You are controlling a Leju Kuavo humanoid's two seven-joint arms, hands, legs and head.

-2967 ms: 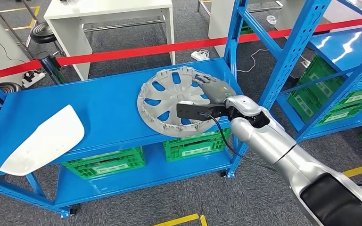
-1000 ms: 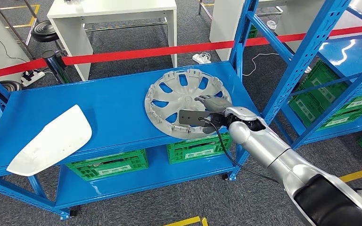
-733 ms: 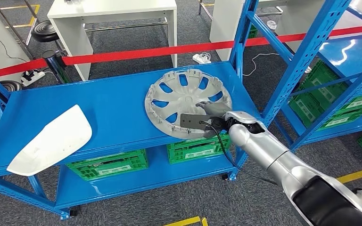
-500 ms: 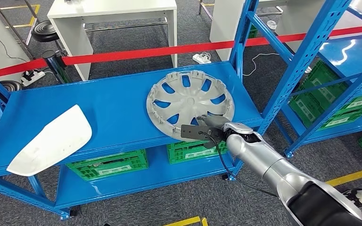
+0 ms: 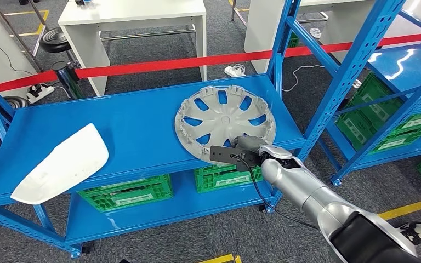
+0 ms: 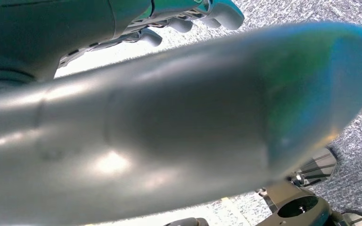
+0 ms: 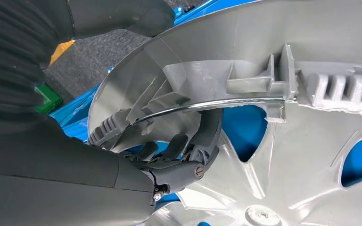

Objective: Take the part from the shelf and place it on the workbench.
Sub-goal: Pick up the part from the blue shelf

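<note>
Grey hubcap [image 5: 225, 121]: flat on blue shelf [image 5: 131, 126], near its right front corner.
Right hand [image 5: 246, 148]: fingers [image 7: 202, 141] hooked around hubcap's near rim, gripping it.
Left hand [image 6: 188, 14]: grasp cannot be told.

Your right arm [image 5: 301, 189] is smooth silver, black sleeve at the upper end. Right hand [image 5: 246, 147] is grey with darker fingers [image 7: 202, 141]; silver screw beside them. Black camera bar just behind the hand, thin black cable trailing off it.

On the shelf [image 5: 126, 129], the hubcap [image 5: 219, 118] lies right of the panel [image 5: 60, 164]; crates [image 5: 126, 192] sit below.
</note>
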